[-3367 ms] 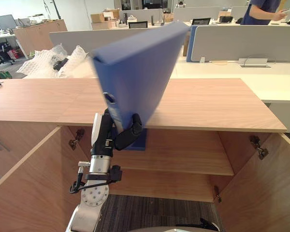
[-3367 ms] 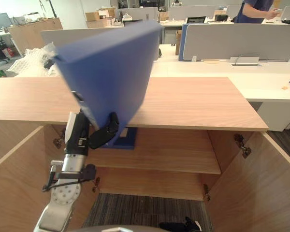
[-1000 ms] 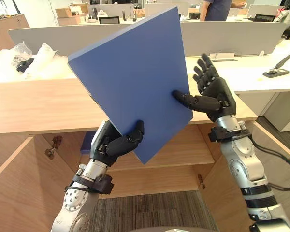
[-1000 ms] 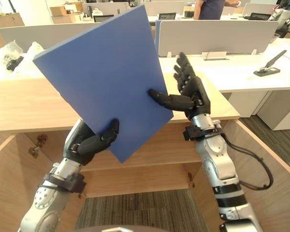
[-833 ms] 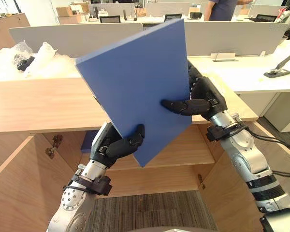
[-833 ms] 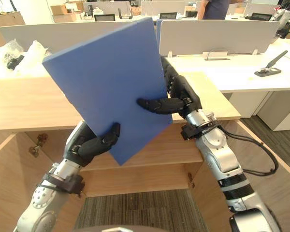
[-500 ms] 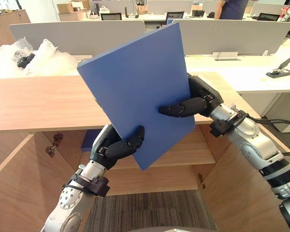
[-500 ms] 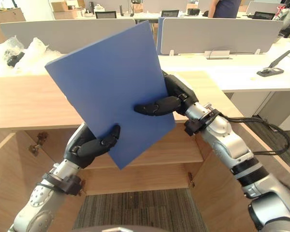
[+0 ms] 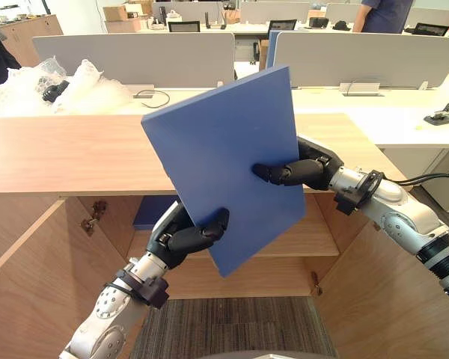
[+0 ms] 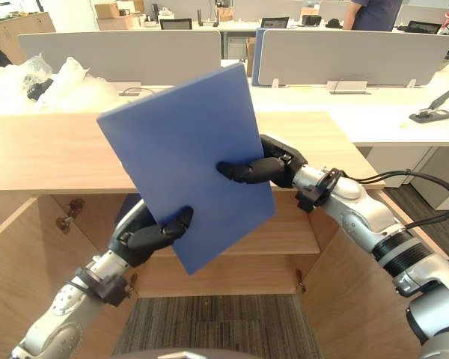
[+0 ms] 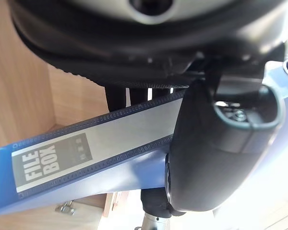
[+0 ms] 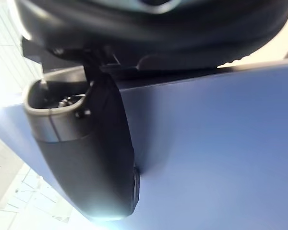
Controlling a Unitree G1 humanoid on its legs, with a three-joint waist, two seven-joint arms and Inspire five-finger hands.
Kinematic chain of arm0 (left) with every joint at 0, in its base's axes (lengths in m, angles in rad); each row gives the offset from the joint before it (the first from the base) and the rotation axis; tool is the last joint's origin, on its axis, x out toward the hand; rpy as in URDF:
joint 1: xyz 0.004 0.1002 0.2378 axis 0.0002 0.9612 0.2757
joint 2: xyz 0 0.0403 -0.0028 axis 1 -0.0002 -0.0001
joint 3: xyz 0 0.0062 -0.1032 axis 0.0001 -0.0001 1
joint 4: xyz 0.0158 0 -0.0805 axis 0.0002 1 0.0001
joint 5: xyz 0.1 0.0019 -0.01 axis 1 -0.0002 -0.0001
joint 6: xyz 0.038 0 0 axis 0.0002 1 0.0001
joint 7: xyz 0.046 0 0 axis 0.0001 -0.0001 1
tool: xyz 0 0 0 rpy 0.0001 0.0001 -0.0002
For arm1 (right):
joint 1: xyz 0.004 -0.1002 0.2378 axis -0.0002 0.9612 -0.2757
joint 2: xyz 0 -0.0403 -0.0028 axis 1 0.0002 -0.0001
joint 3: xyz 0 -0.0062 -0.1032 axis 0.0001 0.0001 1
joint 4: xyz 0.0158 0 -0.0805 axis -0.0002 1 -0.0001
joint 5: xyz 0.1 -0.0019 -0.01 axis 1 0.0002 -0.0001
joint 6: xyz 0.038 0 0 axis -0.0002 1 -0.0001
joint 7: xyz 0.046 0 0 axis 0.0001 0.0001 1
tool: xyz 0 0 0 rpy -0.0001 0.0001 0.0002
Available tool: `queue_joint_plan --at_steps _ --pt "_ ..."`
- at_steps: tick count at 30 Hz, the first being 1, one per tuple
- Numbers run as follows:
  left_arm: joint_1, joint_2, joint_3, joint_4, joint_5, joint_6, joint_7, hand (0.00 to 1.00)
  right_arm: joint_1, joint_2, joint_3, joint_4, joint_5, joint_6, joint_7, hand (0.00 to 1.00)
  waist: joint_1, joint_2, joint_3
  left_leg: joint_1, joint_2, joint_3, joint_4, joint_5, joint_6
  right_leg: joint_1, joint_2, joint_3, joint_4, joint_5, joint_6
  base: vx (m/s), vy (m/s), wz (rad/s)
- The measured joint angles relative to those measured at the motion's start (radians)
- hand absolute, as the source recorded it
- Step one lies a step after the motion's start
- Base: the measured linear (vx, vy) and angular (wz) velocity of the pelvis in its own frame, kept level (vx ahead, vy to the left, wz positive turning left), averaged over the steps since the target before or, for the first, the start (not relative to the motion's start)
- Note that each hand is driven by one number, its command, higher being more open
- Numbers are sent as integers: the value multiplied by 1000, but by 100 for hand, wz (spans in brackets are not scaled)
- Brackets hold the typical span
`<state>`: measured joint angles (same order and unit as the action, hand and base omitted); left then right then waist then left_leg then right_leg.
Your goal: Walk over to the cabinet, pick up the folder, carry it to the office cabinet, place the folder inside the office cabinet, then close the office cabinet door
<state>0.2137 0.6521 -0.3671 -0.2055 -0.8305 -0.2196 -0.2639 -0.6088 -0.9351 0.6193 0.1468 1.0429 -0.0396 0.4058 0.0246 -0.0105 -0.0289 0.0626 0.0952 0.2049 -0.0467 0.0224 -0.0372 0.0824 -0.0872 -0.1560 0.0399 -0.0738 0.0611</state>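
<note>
**Folder in both hands, shelf waiting below**

I am holding the blue folder [image 9: 224, 142] tilted in the air, in front of the open office cabinet [image 9: 60, 149]. My left hand [image 9: 181, 238] is clamping its 7 o'clock corner, thumb on the face. My right hand [image 9: 314, 170] is pinching its 3 o'clock edge. To do this well, I am judging that I should lower it toward the shelf [image 9: 314, 239] at 6 o'clock, level it, and clear the cabinet top's front lip. My left wrist view is showing the labelled spine [image 11: 101, 139], which the head views are hiding. Those are showing the open doors [image 9: 30, 277] instead.
</note>
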Motion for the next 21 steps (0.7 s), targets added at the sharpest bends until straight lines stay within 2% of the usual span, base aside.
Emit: queue_joint_plan --at_steps 5,8,11,13,14,16,18,21 --pt "-6 -9 -93 221 88 45 -86 100 19 49 35 -7 -86 57 28 0 -4 -6 -3 -6 9 6 -5 3 -1 -9 11 6 -7 4 -5 -11 -4 -4" --pt "-6 -31 -142 319 158 80 -131 100 19 90 31 -31 -123 66 24 0 -11 -7 -4 -7 12 8 -7 4 0 -11 14 11 -9 5 -7 14 -5 -7" --pt "-2 -92 -200 427 233 132 -157 100 64 166 -92 -192 -256 64 -14 0 -13 -8 -3 -6 15 7 -12 5 1 -18 17 20 -6 5 -7 16 2 -10" --pt "-3 -149 -204 526 301 167 -161 100 82 330 -226 -335 -420 24 -72 0 -24 -8 -4 -1 18 6 -12 4 0 -26 18 33 3 5 -7 -1 4 -19" --pt "-5 -161 -202 551 322 169 -160 100 82 366 -250 -366 -467 -1 -91 0 -28 -8 -4 0 18 6 -12 4 0 -26 18 34 4 5 -7 -17 8 -10" --pt "-11 -200 -186 652 416 177 -160 100 92 466 -322 -471 -687 -118 -167 0 -32 -12 -7 5 17 6 -12 2 -2 -27 16 35 7 5 -8 -41 24 -1" --pt "-10 -231 -136 762 509 178 -157 100 136 510 -330 -537 -775 -187 -196 0 -32 -22 -16 5 17 6 -12 0 -6 -26 16 37 3 4 -8 -60 28 -4" --pt "-10 -268 -57 899 631 179 -143 100 213 512 -252 -554 -884 -234 -197 0 -34 -25 -19 8 18 6 -12 -1 -6 -26 16 43 2 4 -8 -86 18 -5"
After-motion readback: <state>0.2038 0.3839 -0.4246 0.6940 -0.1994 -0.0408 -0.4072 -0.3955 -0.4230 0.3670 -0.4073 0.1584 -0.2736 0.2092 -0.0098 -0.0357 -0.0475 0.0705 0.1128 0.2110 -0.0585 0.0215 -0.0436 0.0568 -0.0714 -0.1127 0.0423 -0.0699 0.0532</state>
